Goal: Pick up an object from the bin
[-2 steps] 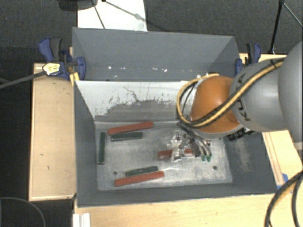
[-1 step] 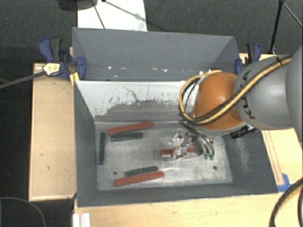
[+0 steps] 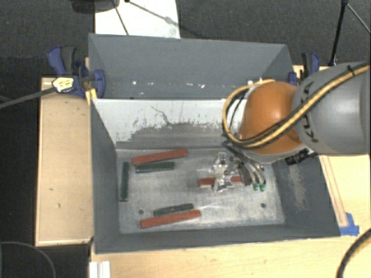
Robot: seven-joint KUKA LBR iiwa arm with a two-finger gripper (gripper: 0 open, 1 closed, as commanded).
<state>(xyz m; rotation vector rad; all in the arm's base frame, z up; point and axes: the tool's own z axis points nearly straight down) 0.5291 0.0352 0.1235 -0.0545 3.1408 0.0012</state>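
Orange cover (image 3: 266, 117) of the arm looms over the right half of the bin (image 3: 107, 155). Below it the gripper (image 3: 223, 177) is down at the floor, its fingers apparently pinched narrow on a short red stick (image 3: 204, 182) lying right of centre; glare blurs the grip.

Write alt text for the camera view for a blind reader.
The arm's pincer is over a short red stick right of centre in a grey bin; more red and dark green sticks lie leftward.
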